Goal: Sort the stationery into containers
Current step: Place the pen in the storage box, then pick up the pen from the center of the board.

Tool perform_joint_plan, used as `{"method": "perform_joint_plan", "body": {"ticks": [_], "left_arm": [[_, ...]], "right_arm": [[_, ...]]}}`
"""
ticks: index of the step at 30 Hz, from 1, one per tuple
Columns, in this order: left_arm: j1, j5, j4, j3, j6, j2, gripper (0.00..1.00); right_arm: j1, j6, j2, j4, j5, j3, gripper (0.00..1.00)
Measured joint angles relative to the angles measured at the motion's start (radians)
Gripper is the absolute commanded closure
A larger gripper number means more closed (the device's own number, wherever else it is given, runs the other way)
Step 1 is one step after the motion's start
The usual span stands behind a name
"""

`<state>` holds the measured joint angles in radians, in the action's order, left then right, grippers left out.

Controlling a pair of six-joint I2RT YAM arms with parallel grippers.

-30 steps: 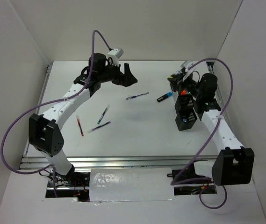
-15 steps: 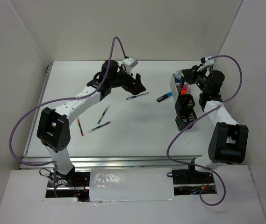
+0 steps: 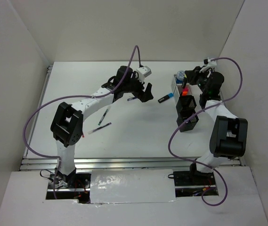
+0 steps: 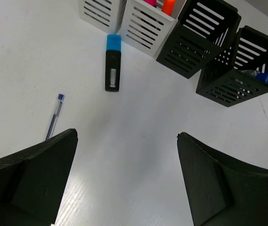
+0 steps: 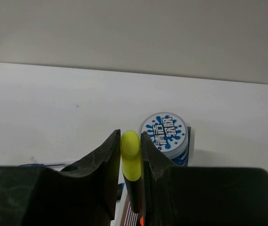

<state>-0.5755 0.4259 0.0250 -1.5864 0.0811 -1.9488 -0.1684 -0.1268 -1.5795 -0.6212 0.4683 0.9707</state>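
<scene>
My right gripper (image 5: 130,134) is shut on a yellow-capped highlighter (image 5: 131,160), held upright over the far end of the bin row, next to a blue-white tub; it also shows in the top view (image 3: 186,80). My left gripper (image 4: 126,135) is open and empty above the table (image 3: 145,92). A blue-capped highlighter (image 4: 113,63) lies ahead of it, in front of the white bins (image 4: 145,26); it also shows in the top view (image 3: 164,98). A thin pen (image 4: 53,117) lies to its left. Two black bins (image 4: 197,42) follow in the row.
Pink and orange highlighters (image 4: 168,5) stand in a white bin. A blue pen (image 4: 265,78) sticks out of the last black bin (image 4: 235,70). Two more pens (image 3: 104,114) (image 3: 99,128) lie on the table at the left. Walls close in the table.
My left arm has swung right, toward the blue-capped highlighter. My right arm has drawn back to the far end of the bin row with the yellow highlighter.
</scene>
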Motion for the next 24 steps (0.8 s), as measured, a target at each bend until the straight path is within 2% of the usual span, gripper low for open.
{"method": "perform_joint_plan", "body": {"ticks": [1,3,4,5,8,10,17,24], "left_arm": [[-0.005,-0.005,0.005,-0.015,-0.007,-0.013,0.01],[-0.014,-0.014,0.006,-0.054,-0.029,-0.043,0.01],[-0.018,-0.019,0.008,-0.076,-0.040,-0.061,0.01],[-0.023,-0.022,0.016,-0.098,-0.051,-0.079,0.01],[-0.035,-0.039,0.018,-0.156,-0.068,-0.144,0.01],[-0.043,-0.055,0.019,-0.170,-0.078,-0.181,0.01],[-0.080,-0.095,0.030,-0.237,-0.100,-0.326,0.04],[-0.099,-0.116,0.045,-0.322,-0.107,-0.425,0.12]], "right_arm": [[0.000,-0.004,-0.003,0.000,-0.005,0.000,0.91],[0.000,-0.010,-0.010,-0.001,-0.010,0.000,0.76],[0.000,-0.012,-0.013,-0.001,-0.011,0.000,0.66],[0.000,-0.017,-0.016,0.000,-0.012,-0.001,0.51],[0.000,-0.017,-0.017,0.001,-0.013,-0.007,0.37],[0.001,-0.019,-0.017,0.002,-0.013,-0.010,0.34],[-0.008,-0.053,-0.015,0.017,0.003,-0.010,0.33],[-0.074,-0.121,0.023,0.065,0.048,-0.003,0.33]]}}
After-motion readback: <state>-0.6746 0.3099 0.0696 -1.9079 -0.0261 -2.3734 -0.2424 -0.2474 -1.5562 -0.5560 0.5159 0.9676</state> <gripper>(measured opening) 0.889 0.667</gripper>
